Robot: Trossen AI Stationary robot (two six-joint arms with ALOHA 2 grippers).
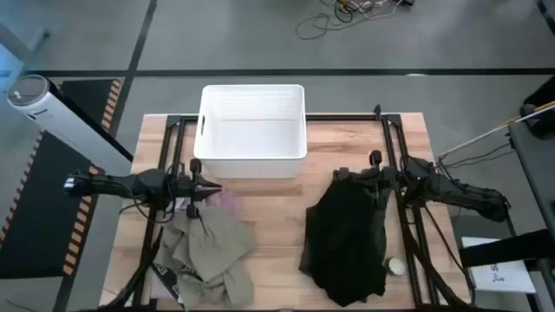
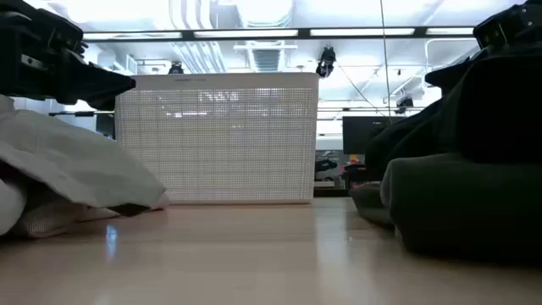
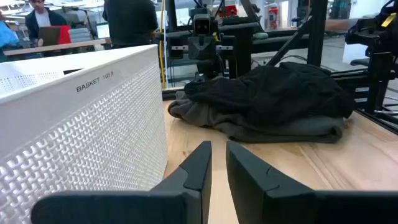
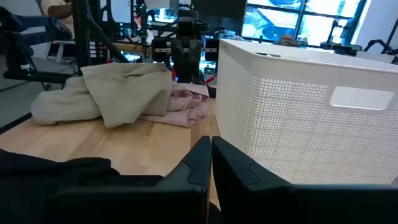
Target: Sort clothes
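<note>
I see the white bin (image 1: 252, 130) at the far middle of the wooden tabletop (image 1: 277, 230). The khaki pile (image 1: 208, 251) with the pink shirt (image 4: 184, 104) lies under the left gripper (image 1: 202, 188), jaws almost clenched, grasping nothing. The black clothes (image 1: 345, 234) lie by the right gripper (image 1: 368, 178), jaws clenched. People sit in the room behind.

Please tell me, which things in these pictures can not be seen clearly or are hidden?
- Pink shirt: the khaki garment covers most of it in the high view.
- Black pile: separate garments cannot be counted; its folds merge.
- Inside of the white bin: the low view shows only its wall.
- Small round object beside the black pile: too small to identify.
</note>
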